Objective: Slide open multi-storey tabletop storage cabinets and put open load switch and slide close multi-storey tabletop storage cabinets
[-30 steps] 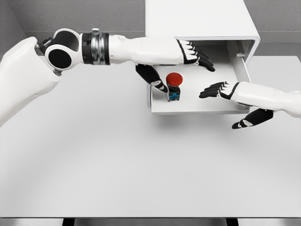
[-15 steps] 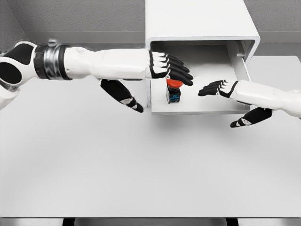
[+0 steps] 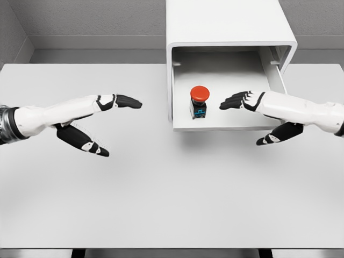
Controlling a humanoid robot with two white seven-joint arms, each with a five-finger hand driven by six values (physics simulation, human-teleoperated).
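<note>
— So, where is the switch [image 3: 199, 102]?
— It stands upright in the open drawer [image 3: 226, 122] of the white cabinet [image 3: 231, 24], left of the drawer's middle and near its front edge. Red round button on top, dark body with a blue patch below.
— Anything touching it?
— Nothing. The right hand [image 3: 242, 100] hovers over the drawer just to its right, fingers stretched out together and pointing at the switch, a small gap between them and it. The thumb hangs lower, in front of the drawer's front lip.
— And the other hand?
— The left hand [image 3: 115, 102] is over the bare table [image 3: 161, 193], well apart from the cabinet, fingers straight and held flat, pointing right toward the drawer's left wall. It holds nothing. Its thumb sticks down and to the right beneath the forearm.
— What stands between either hand and the switch?
— For the left one, the drawer's left wall. For the right one, only open space above the drawer floor. The cabinet's right side rail shows behind the right wrist.
</note>
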